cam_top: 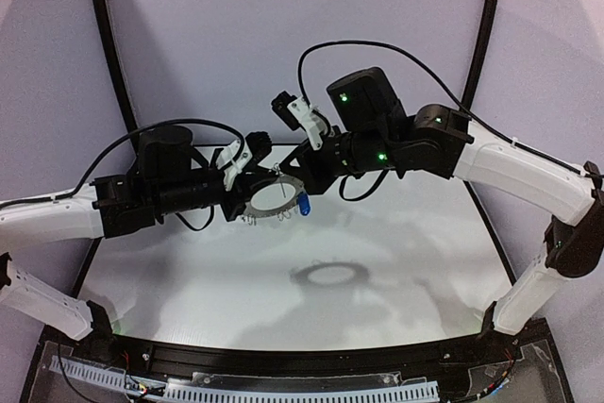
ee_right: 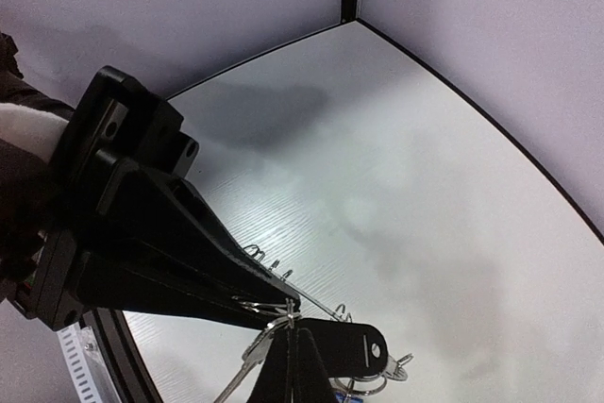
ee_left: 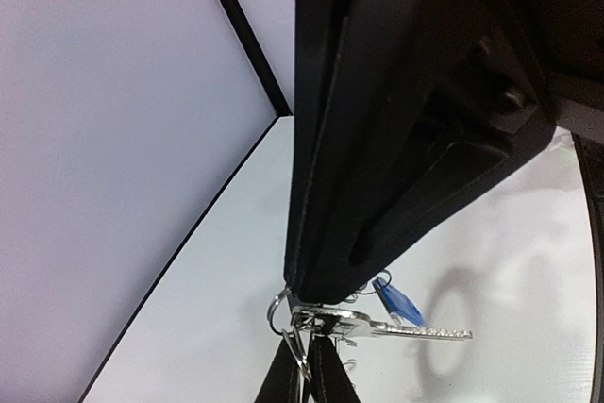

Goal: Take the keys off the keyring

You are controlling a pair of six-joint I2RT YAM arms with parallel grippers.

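Closest to your top camera runs the black base rail [cam_top: 311, 365] at 6 o'clock, with 2 arms rising from its ends. Beyond it your white table [cam_top: 396, 233] fills the middle, and a ring-shaped shadow [cam_top: 328, 276] lies near its centre. Your left arm [cam_top: 57, 219] reaches in from 9 o'clock and your right arm [cam_top: 514, 167] from 3 o'clock. They meet in the air over the far half of the table.

Between them hangs the keyring [cam_top: 279, 175], a silver ring held clear of the table, up at 11 o'clock from its shadow. Your left gripper [cam_top: 241, 195] is pinched tight on the ring's 12 o'clock side. From the left wrist you see its 2 fingers [ee_left: 326, 375] pressed together with thin wire loops of the fringe caught between them. Your right gripper [cam_top: 297, 175] is likewise clamped closed, on the rim at about 1 o'clock. From the right wrist its tips meet the loops just beside the left gripper's tip.

Your blue-headed key [cam_top: 305, 205] dangles from the ring at 4 o'clock. From the left wrist its blue head shows behind a silver key blade [ee_left: 425, 331] that points to 3 o'clock; which head that blade belongs to you cannot tell. The black-headed key [ee_right: 344, 346] shows from the right wrist, just beside your right fingertips, among the loops.
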